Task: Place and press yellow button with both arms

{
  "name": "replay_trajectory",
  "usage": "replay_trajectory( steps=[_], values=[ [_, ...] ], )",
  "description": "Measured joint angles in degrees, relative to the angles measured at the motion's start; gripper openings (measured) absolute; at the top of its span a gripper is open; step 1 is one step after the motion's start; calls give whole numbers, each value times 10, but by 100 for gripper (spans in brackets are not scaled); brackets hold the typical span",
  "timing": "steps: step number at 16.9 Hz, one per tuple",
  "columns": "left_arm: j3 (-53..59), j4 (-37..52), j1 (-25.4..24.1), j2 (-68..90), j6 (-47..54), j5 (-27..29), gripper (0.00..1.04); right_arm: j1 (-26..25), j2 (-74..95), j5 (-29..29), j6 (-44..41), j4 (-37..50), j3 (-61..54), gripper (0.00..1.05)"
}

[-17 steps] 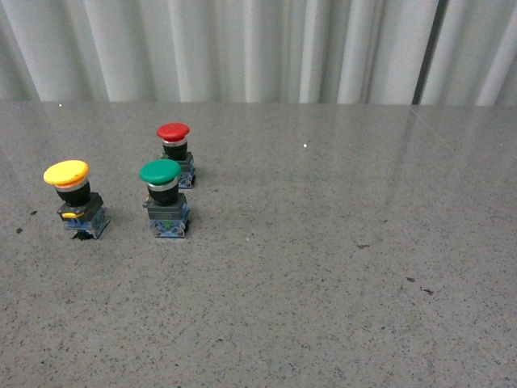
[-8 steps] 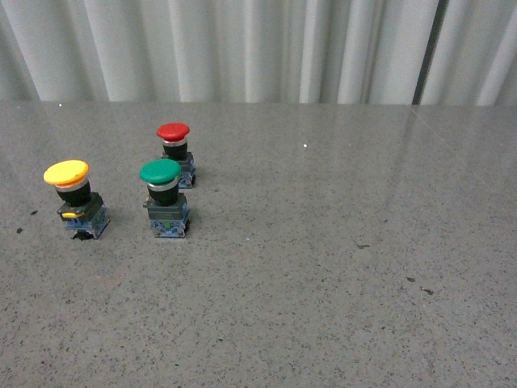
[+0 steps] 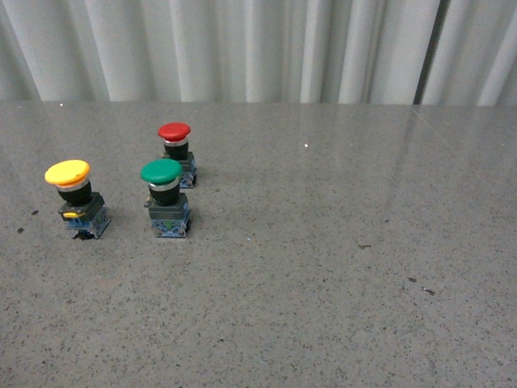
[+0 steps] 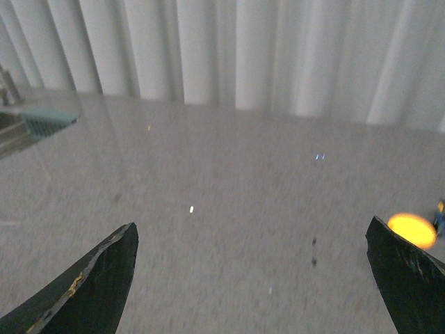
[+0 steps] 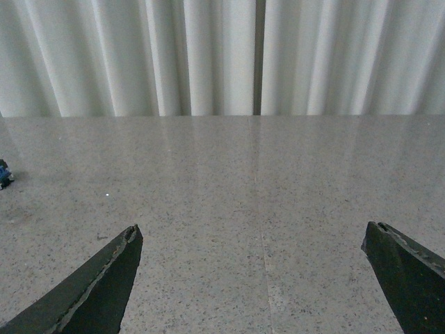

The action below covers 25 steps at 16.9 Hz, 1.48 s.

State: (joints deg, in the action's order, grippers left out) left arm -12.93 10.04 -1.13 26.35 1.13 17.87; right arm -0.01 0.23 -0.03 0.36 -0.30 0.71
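The left gripper (image 4: pixel 250 233) is wide open and holds nothing. The yellow button (image 4: pixel 411 230) shows blurred past the tip of one finger (image 4: pixel 407 278). The right gripper (image 5: pixel 252 233) is also wide open and empty, with only the table (image 5: pixel 264 181) between its fingers. Only the front view shows the whole yellow button, upright on the table's left side, near the green button (image 3: pixel 166 198) and the red button (image 3: pixel 175 149).
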Motion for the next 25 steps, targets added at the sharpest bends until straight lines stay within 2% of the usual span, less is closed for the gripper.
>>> replay_trajectory(
  steps=[2,3,5,9,12,15,21,22,25],
  values=[
    [-82,83,-22,147,11,-66,98,0,0,0,0,1,0,98],
    [-128,92,-25,224,15,-95,98,0,0,0,0,1,0,98],
    [-229,62,-17,371,21,-133,98,0,0,0,0,0,0,98],
    [-379,-7,38,544,23,-162,98,0,0,0,0,0,0,98],
    [-391,-25,63,626,12,-163,98,0,0,0,0,0,0,98],
    [-362,12,91,658,-18,-153,98,0,0,0,0,0,0,98],
    [-331,35,93,678,-24,-149,98,0,0,0,0,0,0,98],
    [-329,37,91,678,-23,-149,97,0,0,0,0,0,0,98],
    [-328,37,85,677,-21,-146,68,0,0,0,0,0,0,98]
  ],
)
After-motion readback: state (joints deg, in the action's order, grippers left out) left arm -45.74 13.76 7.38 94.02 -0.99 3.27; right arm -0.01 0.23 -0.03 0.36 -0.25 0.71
